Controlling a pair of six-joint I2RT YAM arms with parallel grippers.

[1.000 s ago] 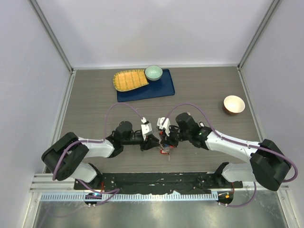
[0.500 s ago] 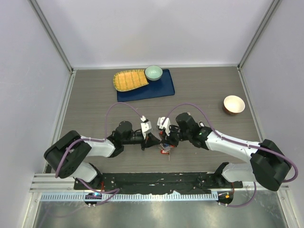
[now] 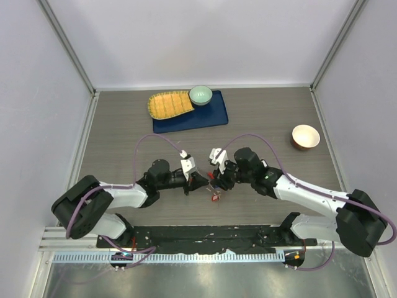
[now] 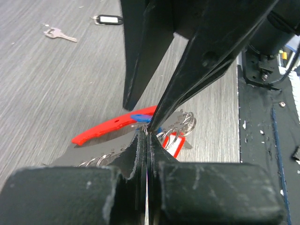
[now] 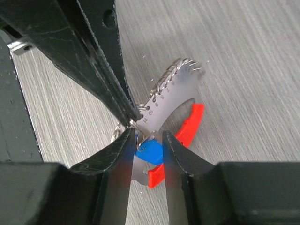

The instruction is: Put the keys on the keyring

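Observation:
The keyring (image 3: pixel 214 194) lies between both grippers near the table's front: metal rings (image 4: pixel 185 123), a curved metal plate (image 5: pixel 166 101) and a long curved red tag (image 4: pixel 110 127). My left gripper (image 4: pixel 147 132) is shut on one of its rings. My right gripper (image 5: pixel 146 140) is open around the blue-headed key (image 5: pixel 151 152), right against the left fingertips. A red plastic head (image 4: pixel 177 143) lies under the rings. In the top view the left gripper (image 3: pixel 204 184) and right gripper (image 3: pixel 218 184) meet tip to tip.
A bare silver key (image 4: pixel 58 33) and a black tag (image 4: pixel 108 19) lie farther off on the table. A blue tray (image 3: pixel 211 115) with a yellow woven dish (image 3: pixel 169 104) and green bowl (image 3: pixel 200 94) sits at the back. A tan bowl (image 3: pixel 306 136) stands at the right.
Both grippers stay together at the keyring. The left arm has risen slightly and so has the right arm.

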